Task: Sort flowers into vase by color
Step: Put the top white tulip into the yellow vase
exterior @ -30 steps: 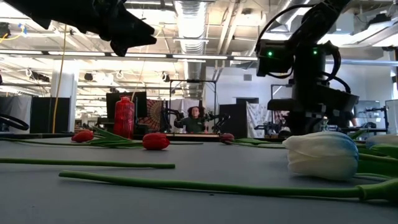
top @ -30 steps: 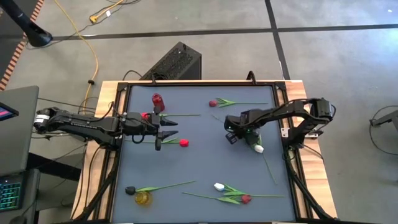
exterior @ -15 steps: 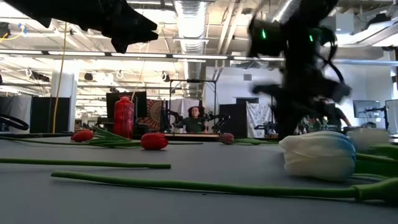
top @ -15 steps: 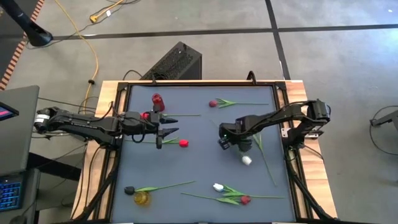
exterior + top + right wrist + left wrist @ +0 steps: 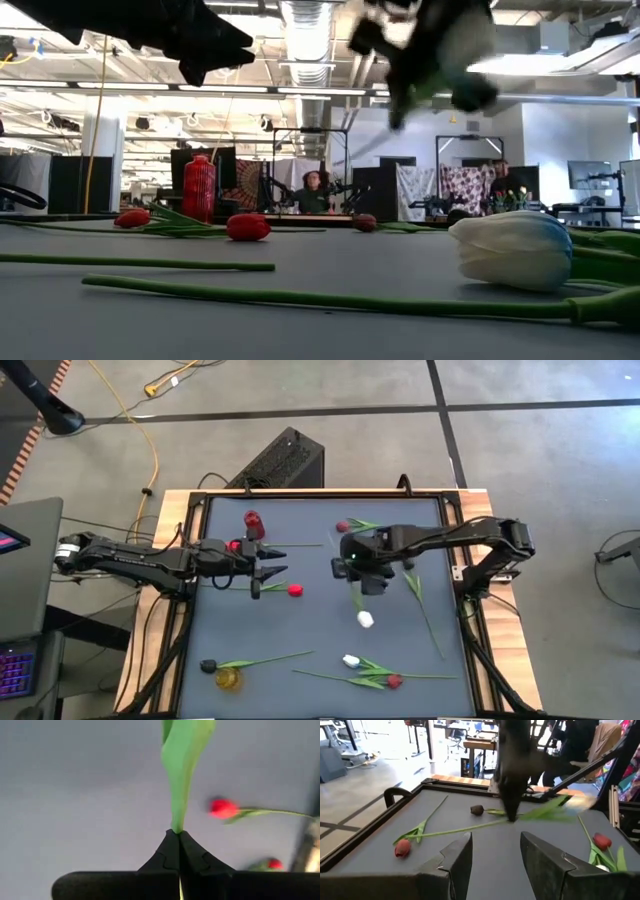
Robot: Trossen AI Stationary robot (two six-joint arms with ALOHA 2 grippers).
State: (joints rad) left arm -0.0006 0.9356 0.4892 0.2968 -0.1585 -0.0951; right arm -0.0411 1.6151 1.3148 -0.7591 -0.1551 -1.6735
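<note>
Right claw (image 5: 352, 567) clamps white tulip (image 5: 366, 619) stem | left claw (image 5: 268, 570) agape | red vase (image 5: 253, 523) nearby

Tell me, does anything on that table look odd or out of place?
Mostly the white tulip: it hangs roughly level from the right tool, pinched by its stem. The other tulips lie scattered flat, some right beside the red vase or yellow vase.

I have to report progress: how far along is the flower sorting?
Nothing looks sorted: the red vase and yellow vase show no flowers. In hand: the right hand is shut on a white tulip, lifted. Left: the other tulips on the table.
</note>
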